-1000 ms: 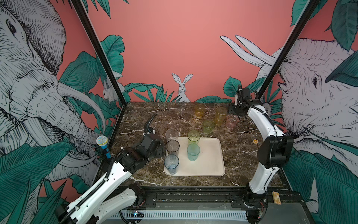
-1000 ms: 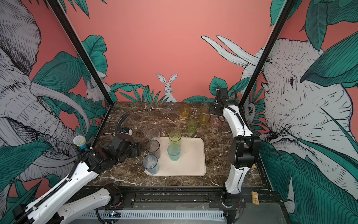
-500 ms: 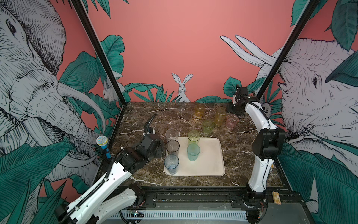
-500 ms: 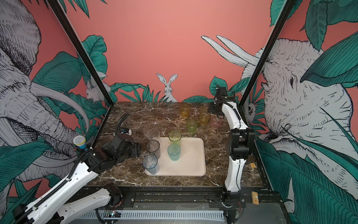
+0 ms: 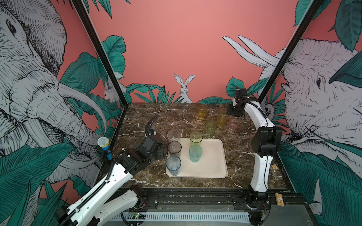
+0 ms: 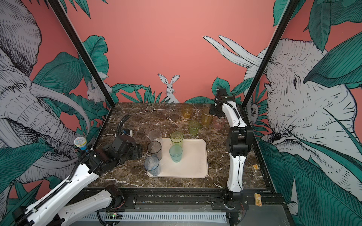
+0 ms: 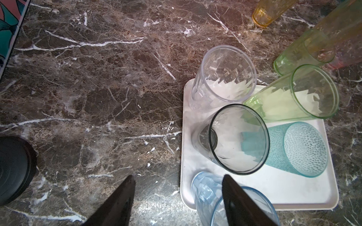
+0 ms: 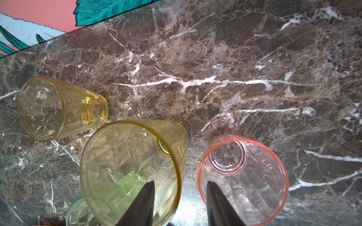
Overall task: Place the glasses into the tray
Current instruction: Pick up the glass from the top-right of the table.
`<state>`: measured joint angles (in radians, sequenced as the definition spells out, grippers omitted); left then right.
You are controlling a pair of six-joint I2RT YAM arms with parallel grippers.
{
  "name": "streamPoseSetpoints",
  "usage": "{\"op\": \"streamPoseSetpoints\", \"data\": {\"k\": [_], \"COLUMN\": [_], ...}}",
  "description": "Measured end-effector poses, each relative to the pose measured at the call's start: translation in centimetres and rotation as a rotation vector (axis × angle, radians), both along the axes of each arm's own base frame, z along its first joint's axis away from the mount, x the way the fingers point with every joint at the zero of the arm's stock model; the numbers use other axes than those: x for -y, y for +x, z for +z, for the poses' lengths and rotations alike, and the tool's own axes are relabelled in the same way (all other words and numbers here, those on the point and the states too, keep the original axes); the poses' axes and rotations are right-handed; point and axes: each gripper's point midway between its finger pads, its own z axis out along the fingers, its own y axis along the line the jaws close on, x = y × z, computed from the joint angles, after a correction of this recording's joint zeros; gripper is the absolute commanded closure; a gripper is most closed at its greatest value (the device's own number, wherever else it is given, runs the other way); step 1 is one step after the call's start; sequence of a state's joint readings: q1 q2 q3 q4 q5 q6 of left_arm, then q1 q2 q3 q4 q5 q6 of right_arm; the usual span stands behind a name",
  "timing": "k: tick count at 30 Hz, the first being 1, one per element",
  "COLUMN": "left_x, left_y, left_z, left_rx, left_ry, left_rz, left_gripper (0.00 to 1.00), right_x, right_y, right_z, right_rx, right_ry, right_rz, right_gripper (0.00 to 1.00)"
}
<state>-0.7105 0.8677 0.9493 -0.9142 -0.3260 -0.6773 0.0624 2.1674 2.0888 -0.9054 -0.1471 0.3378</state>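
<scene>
The cream tray (image 5: 213,158) carries a clear glass (image 5: 173,135), a smoky grey glass (image 5: 174,147), a blue glass (image 5: 173,165), a yellow-green glass (image 5: 195,138) and a teal glass (image 5: 195,153). At the back right of the table stand a yellow glass (image 5: 201,112), a tall amber glass (image 5: 222,117), a short green glass (image 5: 210,127) and a pink glass (image 5: 234,123). My left gripper (image 7: 178,182) is open and empty by the tray's left edge, beside the blue glass (image 7: 207,193). My right gripper (image 8: 180,185) hovers open over the amber glass (image 8: 127,162) and pink glass (image 8: 254,176), one finger over each mouth.
The dark marble table (image 5: 147,121) is boxed in by painted walls and black frame posts. A toy microphone (image 5: 103,145) is clipped at the left edge. A small tan tag (image 5: 274,166) lies by the right edge.
The right arm's elbow has swung left, towards the table's middle, while its gripper stays over the back right glasses. The left arm and all the glasses are where they were.
</scene>
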Motion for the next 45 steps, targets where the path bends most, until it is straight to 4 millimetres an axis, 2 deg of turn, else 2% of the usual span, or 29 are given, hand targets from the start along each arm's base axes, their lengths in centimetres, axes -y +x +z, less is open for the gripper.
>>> {"op": "streamPoseSetpoints", "data": {"k": [18,31,39,45], "left_x": [-0.5,-0.7,-0.7,-0.7], "left_y": [-0.4,-0.6,-0.6,-0.6], "left_z": [0.5,0.8,0.8,0.8], "left_rx": [0.017,0.026,0.026,0.029], "left_ry": [-0.008,-0.015,-0.015,-0.017], "left_rz": [0.004,0.006,0.006,0.006], "left_gripper": [0.29,0.28,0.28,0.28], "right_x": [-0.3,-0.4,-0.5,-0.6], "right_y": [0.3,0.5,0.5,0.6], "right_z": [-0.6,-0.6,-1.4,-2.2], "right_rx": [-0.012,-0.008,-0.025,-0.041], "right_ry": [0.022,0.027,0.029,0.026], "right_rz": [-0.009,-0.005,-0.003,-0.001], "right_gripper": [0.82,0.83,0.83,0.9]}}
